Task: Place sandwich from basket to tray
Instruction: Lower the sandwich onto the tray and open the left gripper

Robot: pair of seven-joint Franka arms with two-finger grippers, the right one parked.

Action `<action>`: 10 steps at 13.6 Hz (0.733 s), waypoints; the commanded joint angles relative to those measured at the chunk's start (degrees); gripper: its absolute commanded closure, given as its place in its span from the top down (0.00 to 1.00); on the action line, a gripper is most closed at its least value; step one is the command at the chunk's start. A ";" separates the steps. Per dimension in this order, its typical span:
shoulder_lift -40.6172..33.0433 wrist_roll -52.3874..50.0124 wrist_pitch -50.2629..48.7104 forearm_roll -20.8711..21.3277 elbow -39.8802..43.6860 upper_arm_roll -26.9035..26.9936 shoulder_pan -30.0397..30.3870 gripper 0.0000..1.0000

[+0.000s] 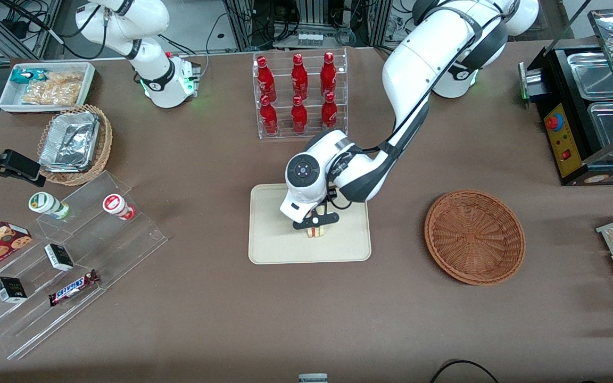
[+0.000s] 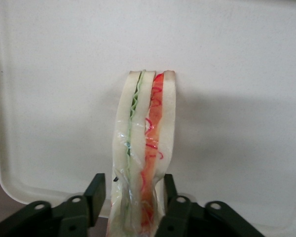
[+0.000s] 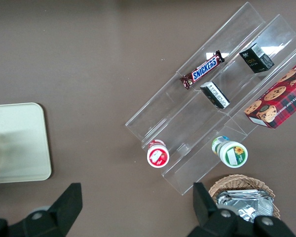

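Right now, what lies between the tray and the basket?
Only bare tabletop lies between the tray and the basket, front view. The hand is releasing the sandwich.

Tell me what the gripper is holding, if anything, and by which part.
The gripper, over the tray, is releasing the sandwich, fingers opening at its two bread faces at one end, filling edge facing the wrist camera.

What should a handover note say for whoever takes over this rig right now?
Gripper: the left arm's, low over the flat cream-beige rectangular tray, opening around the triangular white-bread sandwich with a red and green filling stripe.
Sandwich: on edge at the tray's middle, being released; whether it touches the surface cannot be told.
Round reddish-brown woven wicker basket: beside the tray toward the working arm's end, nothing in it.
Done: sandwich lifted out and carried to the tray.
Left: finish opening the gripper, release the sandwich, withdraw the arm.
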 commanded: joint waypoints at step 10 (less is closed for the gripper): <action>-14.45 2.80 -16.63 0.87 0.48 1.53 7.71 1.00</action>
